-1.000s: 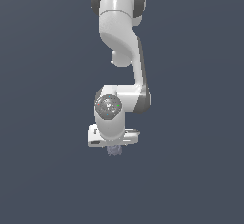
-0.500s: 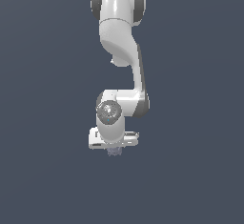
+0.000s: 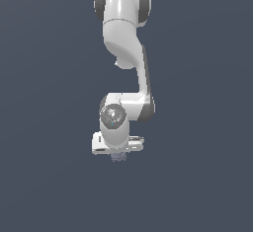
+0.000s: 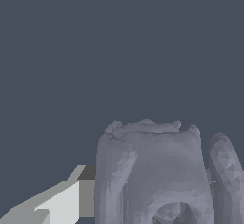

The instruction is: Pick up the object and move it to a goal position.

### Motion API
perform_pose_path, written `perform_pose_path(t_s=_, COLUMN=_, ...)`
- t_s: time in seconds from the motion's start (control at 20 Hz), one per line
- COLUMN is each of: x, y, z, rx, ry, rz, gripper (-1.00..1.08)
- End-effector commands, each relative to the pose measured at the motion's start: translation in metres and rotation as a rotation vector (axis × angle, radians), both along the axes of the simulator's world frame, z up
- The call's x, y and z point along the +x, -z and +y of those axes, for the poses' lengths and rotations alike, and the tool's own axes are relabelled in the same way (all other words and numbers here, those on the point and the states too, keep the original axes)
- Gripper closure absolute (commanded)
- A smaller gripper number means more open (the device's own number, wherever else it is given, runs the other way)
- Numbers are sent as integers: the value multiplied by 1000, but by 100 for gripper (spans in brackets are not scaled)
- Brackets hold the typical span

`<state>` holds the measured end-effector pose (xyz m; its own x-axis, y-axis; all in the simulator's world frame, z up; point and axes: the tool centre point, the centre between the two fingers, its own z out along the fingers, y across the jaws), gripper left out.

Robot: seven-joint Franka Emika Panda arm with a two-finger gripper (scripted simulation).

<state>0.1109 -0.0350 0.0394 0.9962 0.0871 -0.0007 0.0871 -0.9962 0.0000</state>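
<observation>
The small grey-lavender lumpy object (image 3: 117,157) sat directly under the white tool (image 3: 117,153), touching one finger (image 4: 62,199); whether the tool clamped it could not be told.

- Backdrop (image 3: 44,102): one flat slate-blue field, filling the exterior view from upper left to lower right.
- No edge, seam or horizon line shows anywhere in it; floor and wall cannot be told apart.
- Tone even across the frame, corners same as centre.
- Light: soft and diffuse; no cast shadow falls on the slate-blue field in either view.
- Wrist view: the same slate-blue field (image 4: 119,42) fills the upper half of the frame, equally plain and untextured.
</observation>
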Motion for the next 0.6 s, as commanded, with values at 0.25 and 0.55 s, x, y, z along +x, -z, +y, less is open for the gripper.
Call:
perform_pose_path(t_s=0.25, x=-2, y=-8, z=4, rx=0, ry=0, rz=0, gripper=108)
perform_pose_path(t_s=0.55, x=-10, y=-32, z=15, rx=0, ry=0, rz=0, gripper=108)
